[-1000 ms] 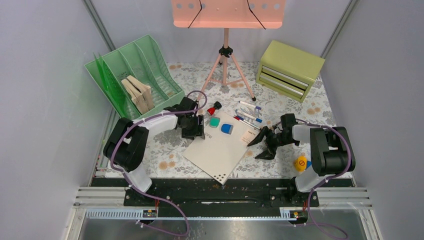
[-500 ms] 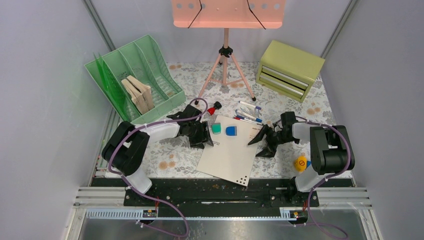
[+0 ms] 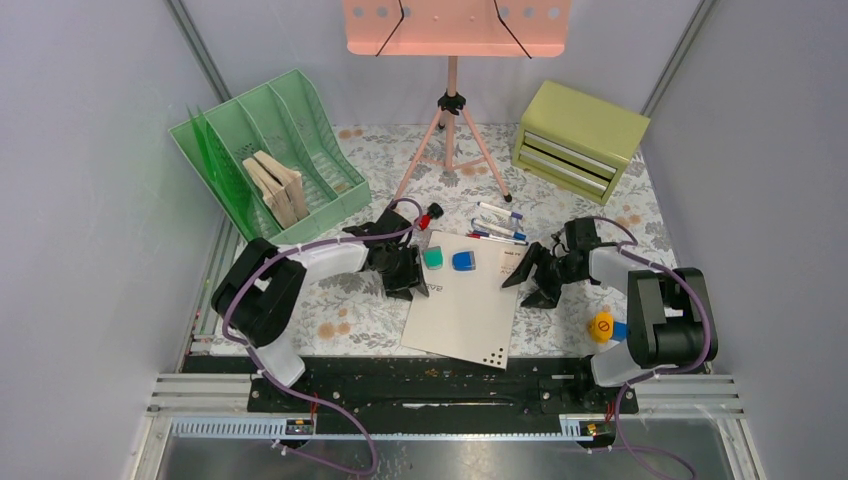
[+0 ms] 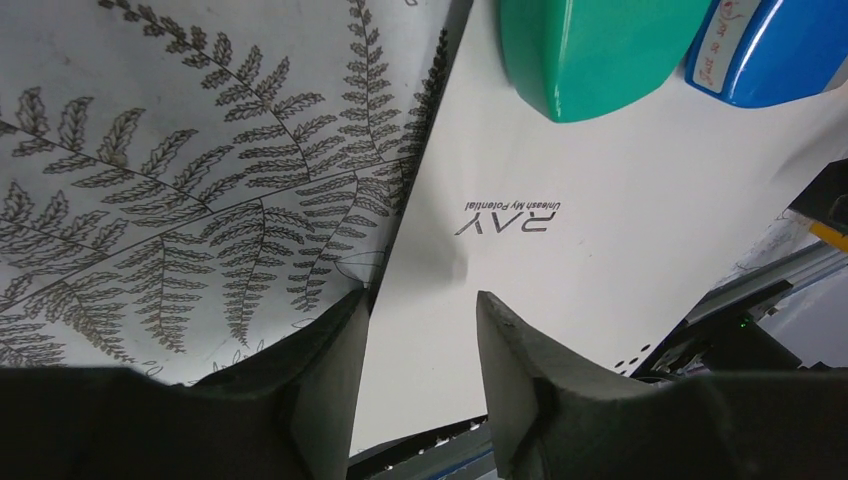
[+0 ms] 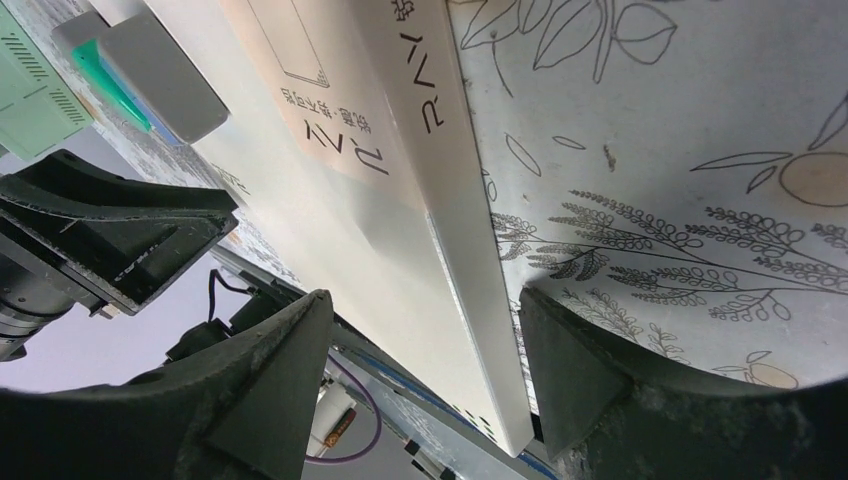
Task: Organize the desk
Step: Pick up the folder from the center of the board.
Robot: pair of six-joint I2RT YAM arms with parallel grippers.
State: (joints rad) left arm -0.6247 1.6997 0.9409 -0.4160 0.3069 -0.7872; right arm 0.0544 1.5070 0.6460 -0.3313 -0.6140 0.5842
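Both arms rise from their bases at the near edge and fold low over the flower-printed tabletop (image 3: 345,312), which fills the floor of the cell between the grey walls. A small yellow thing (image 3: 601,326) sits beside the right arm's base.

A flat white box (image 3: 462,312) lies at the tabletop's centre. The left arm reaches in from the left with its wrist bent down, and the left fingers (image 3: 410,286) stand partly apart astride the box's left edge, one over the print and one over the box, clamping nothing. The right arm mirrors it, and the right fingers (image 3: 518,292) are spread wide across the box's right edge, holding nothing.

A teal eraser (image 3: 433,257) and a blue one (image 3: 462,261) rest on the box's far end. Markers (image 3: 497,230) lie just beyond.

At the back stand a green file rack (image 3: 300,120), a pink music stand (image 3: 452,120) and an olive drawer chest (image 3: 580,125).
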